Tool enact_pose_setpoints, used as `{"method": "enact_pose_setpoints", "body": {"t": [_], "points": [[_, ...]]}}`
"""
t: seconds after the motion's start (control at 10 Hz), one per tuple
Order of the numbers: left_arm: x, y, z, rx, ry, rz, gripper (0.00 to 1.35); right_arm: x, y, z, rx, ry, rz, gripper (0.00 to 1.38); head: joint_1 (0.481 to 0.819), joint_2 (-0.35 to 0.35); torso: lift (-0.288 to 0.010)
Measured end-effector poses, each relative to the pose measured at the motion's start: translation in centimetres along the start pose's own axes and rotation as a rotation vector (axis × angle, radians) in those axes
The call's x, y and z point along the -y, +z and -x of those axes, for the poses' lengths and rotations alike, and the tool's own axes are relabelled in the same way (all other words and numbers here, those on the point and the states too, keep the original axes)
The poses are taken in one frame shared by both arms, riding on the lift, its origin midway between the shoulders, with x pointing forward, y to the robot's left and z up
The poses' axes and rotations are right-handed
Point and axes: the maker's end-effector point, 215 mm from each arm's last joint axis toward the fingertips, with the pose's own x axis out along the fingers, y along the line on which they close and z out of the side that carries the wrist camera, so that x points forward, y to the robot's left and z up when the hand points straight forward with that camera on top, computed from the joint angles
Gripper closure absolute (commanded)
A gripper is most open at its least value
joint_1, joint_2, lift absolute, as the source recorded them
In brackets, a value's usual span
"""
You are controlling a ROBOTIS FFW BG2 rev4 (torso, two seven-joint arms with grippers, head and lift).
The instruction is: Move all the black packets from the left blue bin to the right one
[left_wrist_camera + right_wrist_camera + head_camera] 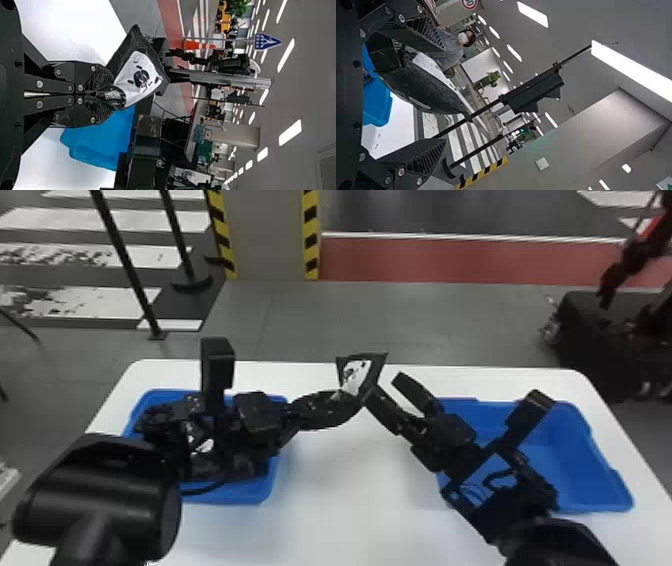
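Above the table between the two bins, my left gripper is shut on a black packet with a white label. The left wrist view shows the left gripper pinching one end of the packet. My right gripper is open, one finger close beside the packet. In the right wrist view the packet lies between the spread fingers of the right gripper, nearer one of them; contact is unclear. More black packets fill the left blue bin, partly hidden by the left arm.
The right blue bin stands on the white table, partly covered by the right arm; its visible floor is bare. Table surface separates the two bins. Posts and a striped pillar stand beyond the table.
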Motion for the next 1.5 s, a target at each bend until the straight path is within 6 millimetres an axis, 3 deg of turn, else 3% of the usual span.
{"method": "enact_pose_setpoints", "body": {"t": [0.2,0.3,0.4,0.6,0.7,0.8,0.9,1.1,1.2,1.5], "points": [[1.4,-0.3,-0.6,0.001,-0.043,0.03,1.21,1.3,0.2,-1.6,-0.014,-0.001,-0.004,0.26,0.695,-0.004,-0.11],[1.8,-0.5,-0.9,-0.004,-0.055,0.039,1.21,1.5,-0.2,-2.2,-0.038,0.002,-0.012,0.61,0.695,-0.005,-0.11],[2.1,-0.6,-1.1,-0.007,-0.061,0.043,1.21,1.7,-0.7,-2.5,-0.06,0.002,-0.02,1.15,0.695,-0.004,-0.11],[1.8,-0.4,-1.0,-0.004,-0.056,0.033,1.21,1.5,-1.7,-2.5,-0.093,0.008,-0.039,1.14,0.695,0.003,-0.11],[1.5,-0.5,-0.7,-0.003,-0.046,0.032,1.21,1.2,-2.2,-2.2,-0.109,0.014,-0.052,1.29,0.695,0.008,-0.11],[1.2,-0.6,-0.5,-0.001,-0.035,0.031,1.15,0.9,-2.6,-1.9,-0.114,0.015,-0.065,1.27,0.695,0.016,-0.11],[0.7,-0.7,-0.2,0.004,-0.017,0.032,1.04,0.6,-2.7,-1.6,-0.112,0.017,-0.074,1.27,0.695,0.022,-0.11],[-0.1,-1.5,0.7,0.014,0.022,0.06,0.36,1.2,-2.3,-0.7,-0.091,-0.002,-0.076,1.27,0.695,0.027,-0.11],[-0.4,-2.4,1.4,0.011,0.043,0.078,0.15,2.4,-1.8,0.2,-0.075,-0.03,-0.07,1.27,0.695,0.021,-0.11],[-1.7,-3.6,5.4,0.045,0.135,0.079,0.13,8.4,-0.1,4.5,-0.04,-0.17,-0.05,1.27,0.695,-0.008,-0.11]]}}
